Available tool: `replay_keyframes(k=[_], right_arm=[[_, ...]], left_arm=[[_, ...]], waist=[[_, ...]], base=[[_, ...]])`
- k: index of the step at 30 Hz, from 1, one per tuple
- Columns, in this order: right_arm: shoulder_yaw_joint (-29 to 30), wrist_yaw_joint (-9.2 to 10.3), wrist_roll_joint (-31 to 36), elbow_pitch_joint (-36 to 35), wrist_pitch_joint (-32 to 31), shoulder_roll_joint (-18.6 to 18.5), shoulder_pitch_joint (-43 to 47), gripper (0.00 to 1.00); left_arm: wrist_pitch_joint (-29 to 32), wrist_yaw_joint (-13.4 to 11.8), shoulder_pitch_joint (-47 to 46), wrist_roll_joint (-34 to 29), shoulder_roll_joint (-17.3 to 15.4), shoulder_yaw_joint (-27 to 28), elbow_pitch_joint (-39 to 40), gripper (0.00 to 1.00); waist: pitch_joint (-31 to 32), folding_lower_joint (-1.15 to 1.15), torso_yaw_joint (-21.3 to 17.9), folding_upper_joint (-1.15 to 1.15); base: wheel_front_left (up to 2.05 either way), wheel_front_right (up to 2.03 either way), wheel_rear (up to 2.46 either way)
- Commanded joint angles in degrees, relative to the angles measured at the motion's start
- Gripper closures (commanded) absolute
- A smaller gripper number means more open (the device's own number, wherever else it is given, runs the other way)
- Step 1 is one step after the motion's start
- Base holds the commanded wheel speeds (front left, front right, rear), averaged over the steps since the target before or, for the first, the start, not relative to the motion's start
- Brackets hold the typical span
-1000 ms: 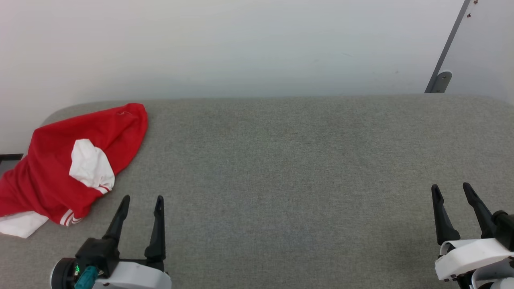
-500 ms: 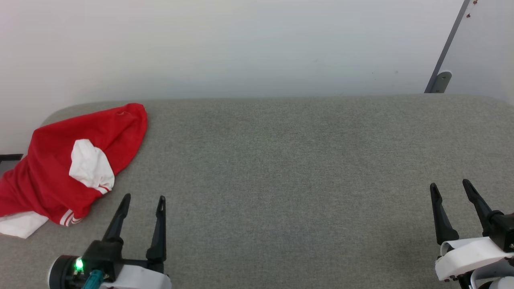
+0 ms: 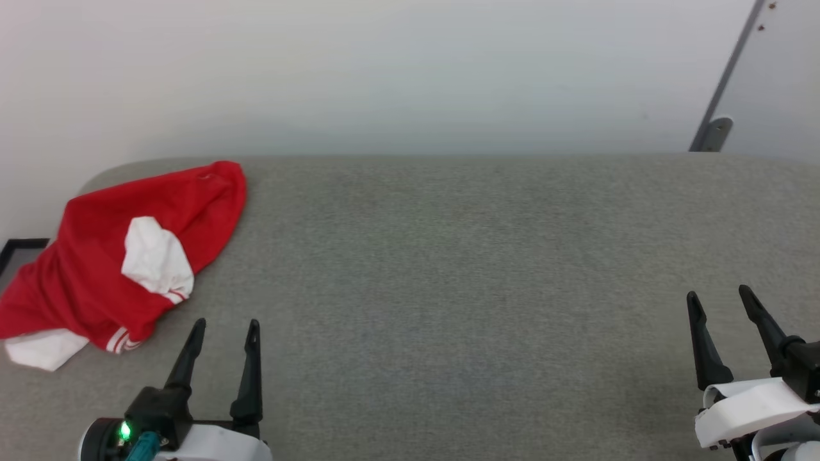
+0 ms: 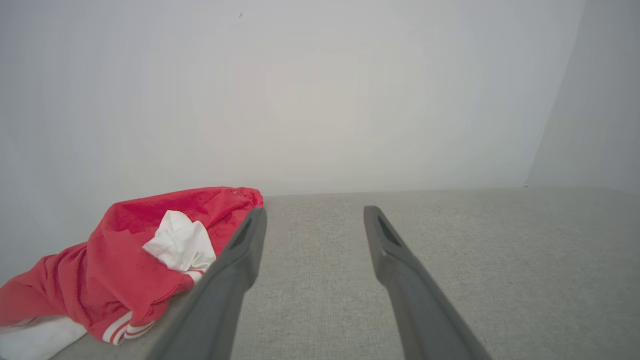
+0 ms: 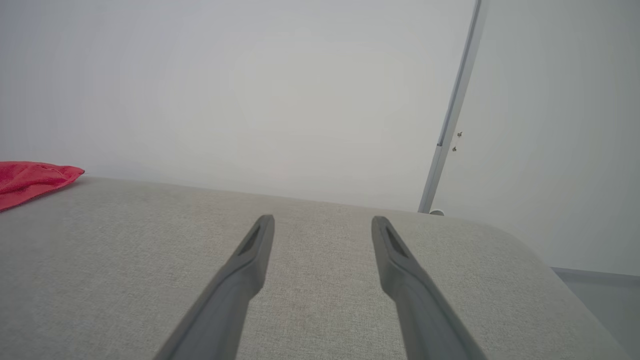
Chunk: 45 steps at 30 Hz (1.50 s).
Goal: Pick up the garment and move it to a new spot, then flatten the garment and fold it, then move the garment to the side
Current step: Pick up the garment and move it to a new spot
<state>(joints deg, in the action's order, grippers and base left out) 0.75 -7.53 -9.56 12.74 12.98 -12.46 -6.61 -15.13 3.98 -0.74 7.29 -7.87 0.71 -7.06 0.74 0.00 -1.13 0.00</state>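
The garment (image 3: 96, 269) lies crumpled at the far left of the grey padded surface, bright red with a white sleeve bunched on top and striped trim at its near edge. The left wrist view has the garment (image 4: 125, 270) at lower left, and a red tip of the garment (image 5: 30, 180) reaches into the right wrist view. My left gripper (image 3: 225, 324) stands open just right of the garment's near edge, apart from it, fingers empty. Far to the right, my right gripper (image 3: 717, 296) is open over bare surface, also empty.
The grey fabric surface (image 3: 448, 269) stretches wide between the two grippers. A pale wall (image 3: 384, 70) runs behind it. A grey metal strip with a bracket (image 3: 717, 128) leans at the back right. The surface's left edge curves off beside the garment.
The head camera has shifted slightly, so the whole scene sits a little further right. The garment holds its place on the surface, and both open grippers are still in the air.
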Motion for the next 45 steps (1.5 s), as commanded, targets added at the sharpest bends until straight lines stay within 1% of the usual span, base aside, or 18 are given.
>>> replay_keyframes(k=[1,5,10,19,22,23,26,30,33,36,38,42,45], right_arm=[[-0.4,0.08,-0.1,-0.2,0.2,-0.3,0.6,0.00],[-1.2,0.08,-0.7,-0.3,-0.2,-0.3,0.9,0.00],[-3.3,0.08,-1.2,-0.1,-0.7,-0.2,1.0,0.00],[-6.8,0.08,-2.3,1.5,-0.3,0.7,0.9,0.00],[-8.1,0.08,-2.0,2.3,-0.1,0.9,0.5,0.00],[-8.1,0.08,-2.0,2.3,-0.1,0.9,0.5,0.00],[-9.0,0.08,-2.5,2.9,0.1,1.2,0.2,0.00],[-9.8,0.08,-2.6,3.5,0.5,1.5,-0.2,0.00],[-9.9,0.08,-2.6,3.8,0.7,1.3,-0.4,0.00],[-10.1,0.08,-2.8,3.9,0.7,0.9,-0.6,0.00],[-9.9,0.08,-2.8,4.0,0.7,0.8,-0.7,0.00],[-10.0,0.08,-2.3,3.6,0.4,0.6,-1.4,0.00],[-10.2,0.08,-1.9,3.0,-0.1,0.1,-2.2,0.00]], left_arm=[[0.0,-0.2,-0.3,0.6,0.0,0.4,-0.8,0.00],[0.0,-0.8,-0.8,1.6,-0.1,1.5,-2.6,0.00],[0.3,-1.4,-0.8,2.8,-0.6,3.0,-3.8,0.00],[2.3,-2.5,1.1,3.9,-2.3,4.7,-2.4,0.00],[3.1,-2.9,1.8,4.5,-2.8,5.5,-1.5,0.00],[3.1,-2.9,1.8,4.5,-2.8,5.5,-1.5,0.00],[3.8,-3.1,2.6,4.9,-3.5,6.1,-0.5,0.00],[4.6,-3.2,3.4,5.3,-3.9,6.5,0.5,0.00],[5.2,-3.3,3.6,6.1,-3.7,6.7,1.2,0.00],[6.4,-2.8,2.3,7.8,-3.4,7.0,1.6,0.00],[7.6,-2.1,1.0,9.2,-3.3,6.9,1.8,0.00],[10.5,-0.9,-2.7,11.1,-4.9,7.1,1.2,0.00],[12.7,-0.4,-6.2,11.8,-7.3,7.8,-0.4,0.00]], waist=[[0.5,0.00,1.7,0.00],[1.4,0.00,4.9,0.00],[2.7,0.00,10.0,0.00],[5.4,0.00,19.2,0.00],[6.2,0.00,21.4,0.00],[6.2,0.00,21.4,0.00],[6.8,0.00,23.0,0.00],[7.0,0.00,24.2,0.00],[6.9,0.00,24.4,0.00],[6.4,0.00,24.1,0.00],[5.8,0.00,23.6,0.00],[4.0,0.00,21.5,0.00],[1.7,0.00,19.1,0.00]], base=[[0.00,0.00,0.00],[0.00,0.00,0.00],[0.00,0.00,0.00],[0.00,0.00,0.00],[0.00,0.00,0.00],[0.00,0.00,0.00],[0.00,0.00,0.00],[0.00,0.00,0.00],[0.00,0.00,0.00],[0.00,0.00,0.00],[0.00,0.00,0.00],[0.00,0.00,0.00],[0.00,0.00,0.00]])
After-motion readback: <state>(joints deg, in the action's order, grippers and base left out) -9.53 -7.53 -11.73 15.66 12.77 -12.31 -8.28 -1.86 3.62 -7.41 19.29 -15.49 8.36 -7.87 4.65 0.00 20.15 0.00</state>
